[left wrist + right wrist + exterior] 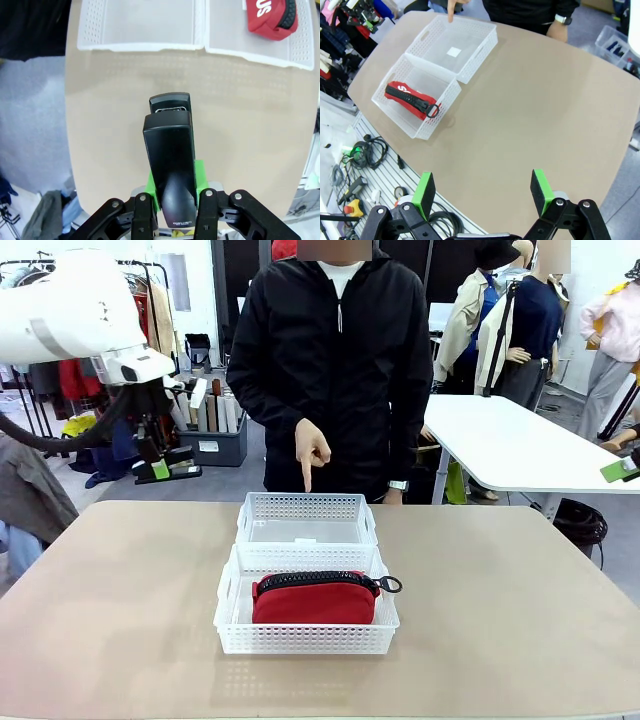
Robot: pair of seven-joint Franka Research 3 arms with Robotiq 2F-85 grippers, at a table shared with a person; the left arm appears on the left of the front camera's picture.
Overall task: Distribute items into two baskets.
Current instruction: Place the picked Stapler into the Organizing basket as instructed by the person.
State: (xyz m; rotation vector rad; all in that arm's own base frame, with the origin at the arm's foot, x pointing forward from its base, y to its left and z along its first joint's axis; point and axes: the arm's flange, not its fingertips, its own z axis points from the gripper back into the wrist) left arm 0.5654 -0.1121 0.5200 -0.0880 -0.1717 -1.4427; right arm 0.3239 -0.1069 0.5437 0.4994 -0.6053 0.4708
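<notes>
Two white perforated baskets stand end to end at the table's middle. The near basket (232, 612) holds the red pouch (314, 600) with its black zipper up. The far basket (258, 508) has nothing in it, and a person's finger (306, 480) points down at it. My left gripper (160, 468) hangs high over the table's left part, shut on the black stapler (171, 165), which sticks out between the green pads (200, 176). My right gripper (482, 192) is open high above the table, with nothing between its fingers; the pouch (410, 100) and both baskets lie far below it.
A person in a black jacket (335, 350) stands at the far edge behind the baskets. Bare tabletop (510, 610) lies to either side of the baskets. A white table (520, 445) stands beyond at the right. Cables and tools (365, 165) lie on the floor beside the table.
</notes>
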